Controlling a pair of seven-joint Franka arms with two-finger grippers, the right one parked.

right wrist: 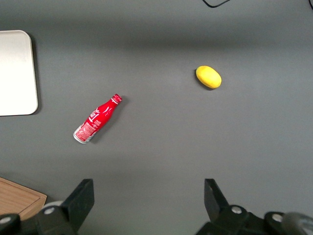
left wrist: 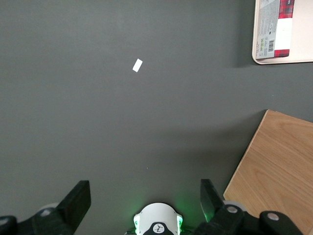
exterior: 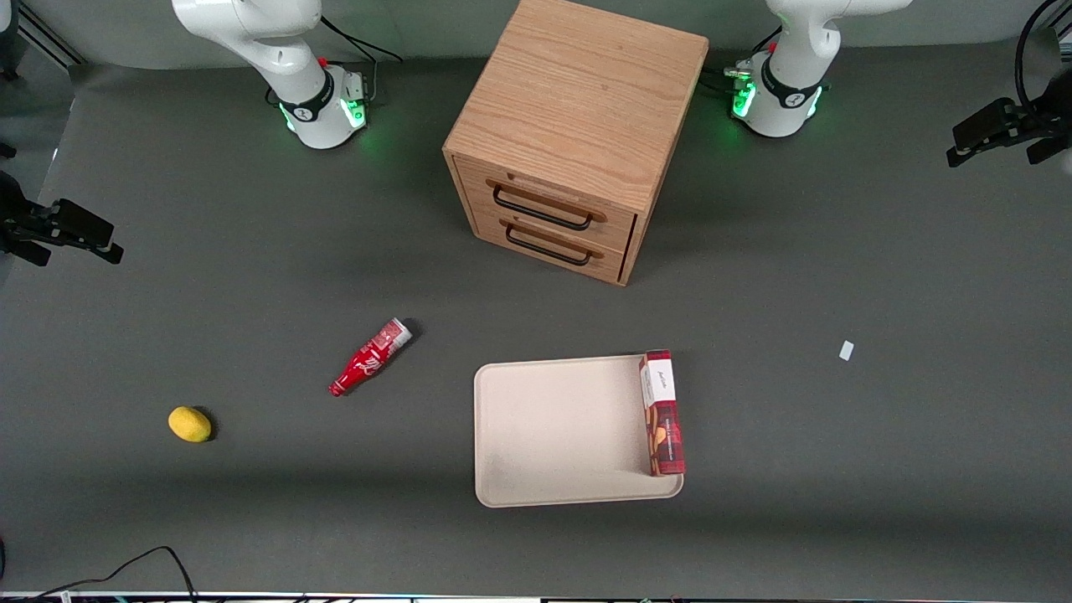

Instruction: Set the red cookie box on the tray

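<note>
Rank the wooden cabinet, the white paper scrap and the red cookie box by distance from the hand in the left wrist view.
The hand is open, high over the arm's base.
1. Wooden cabinet: right beside one finger.
2. White paper scrap: alone on the bare table.
3. Red cookie box: on the tray, along its edge.

A dark grey matte surface (exterior: 251,276) fills nearly the whole scene, lit evenly from above, with soft shadows in bands near its edges. A light oak cabinet (exterior: 578,126) stands on it, turned at an angle, with two drawers (exterior: 548,226) that carry dark bar handles. Green light glows onto the surface in two spots farther from the front camera. A small white scrap (exterior: 847,350) lies toward the working arm's end. Black grippers reach in at both ends, and a black cable (exterior: 126,565) loops at the near edge.
</note>
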